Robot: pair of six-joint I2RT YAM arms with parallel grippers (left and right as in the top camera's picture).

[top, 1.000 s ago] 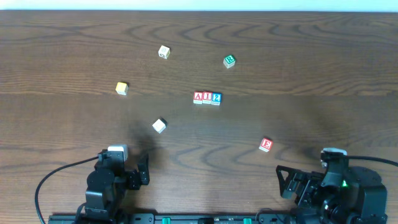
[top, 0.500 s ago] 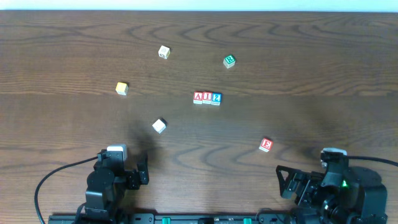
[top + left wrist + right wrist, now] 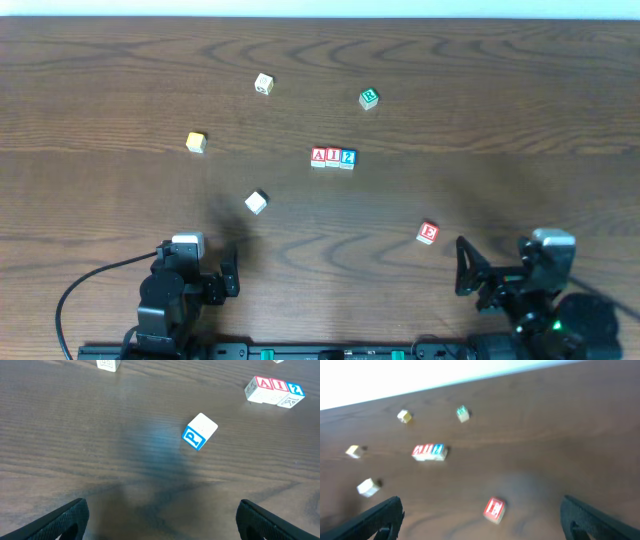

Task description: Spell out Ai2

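Three letter blocks stand touching in a row mid-table: a red A [image 3: 319, 156], a red I [image 3: 333, 157] and a blue 2 [image 3: 348, 158]. The row also shows in the left wrist view [image 3: 274, 389] and, blurred, in the right wrist view [image 3: 429, 452]. My left gripper [image 3: 229, 272] is open and empty at the front left. My right gripper [image 3: 466, 268] is open and empty at the front right.
Loose blocks lie around: a white block with a blue P [image 3: 257, 202] [image 3: 199, 431], a red block [image 3: 428, 233] [image 3: 494, 509], a green block [image 3: 369, 97], a yellow block [image 3: 196, 142] and a cream block [image 3: 263, 84].
My right arm has shifted and lifted its view; its gripper now sits slightly further right and forward. The left arm and all blocks are unchanged.
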